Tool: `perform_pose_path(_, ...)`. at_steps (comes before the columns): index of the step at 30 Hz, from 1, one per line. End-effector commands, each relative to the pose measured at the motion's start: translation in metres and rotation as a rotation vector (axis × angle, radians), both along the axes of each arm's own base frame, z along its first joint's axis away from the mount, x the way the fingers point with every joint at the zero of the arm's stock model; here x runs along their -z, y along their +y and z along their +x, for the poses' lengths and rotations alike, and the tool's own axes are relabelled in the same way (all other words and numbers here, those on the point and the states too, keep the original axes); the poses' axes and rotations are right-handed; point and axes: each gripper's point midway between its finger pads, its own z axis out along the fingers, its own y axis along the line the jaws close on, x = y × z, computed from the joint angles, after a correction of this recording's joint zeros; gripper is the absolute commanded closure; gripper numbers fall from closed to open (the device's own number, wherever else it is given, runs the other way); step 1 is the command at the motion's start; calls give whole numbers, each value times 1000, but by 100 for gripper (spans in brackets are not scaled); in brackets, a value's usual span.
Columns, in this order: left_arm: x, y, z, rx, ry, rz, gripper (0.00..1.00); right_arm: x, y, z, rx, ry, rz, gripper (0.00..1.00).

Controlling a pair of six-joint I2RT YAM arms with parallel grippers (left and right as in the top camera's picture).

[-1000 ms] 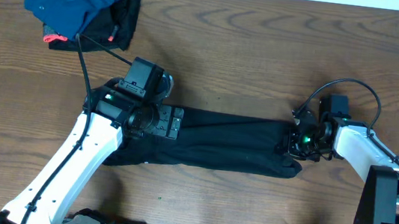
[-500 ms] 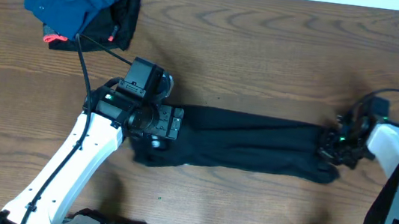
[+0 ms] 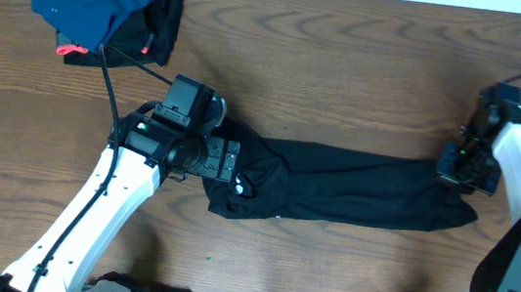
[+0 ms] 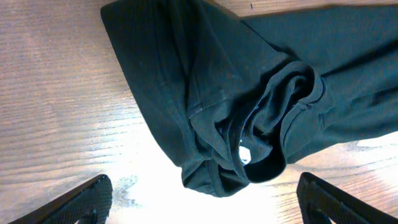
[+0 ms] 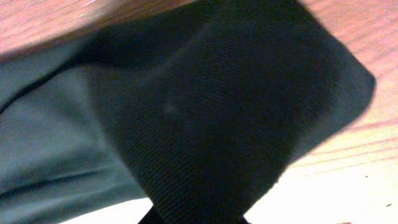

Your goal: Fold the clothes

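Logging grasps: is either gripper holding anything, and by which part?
Right gripper holds the black garment by its right end; left gripper is open, empty.

Crumpled black garment (image 4: 249, 93) on wooden table (image 4: 56, 93), left tool (image 4: 211, 200) spread wide above it
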Motion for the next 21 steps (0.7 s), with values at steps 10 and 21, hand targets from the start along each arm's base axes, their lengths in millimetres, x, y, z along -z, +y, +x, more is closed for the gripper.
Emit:
perform_pose_path(10,-6,1,5,-4,-23,6,5,-2,113,11,-249,-48,33,97)
perform_pose_path(21,-6,2,4,-4,-16,8,5,3,189,13,-361,-117,198,51)
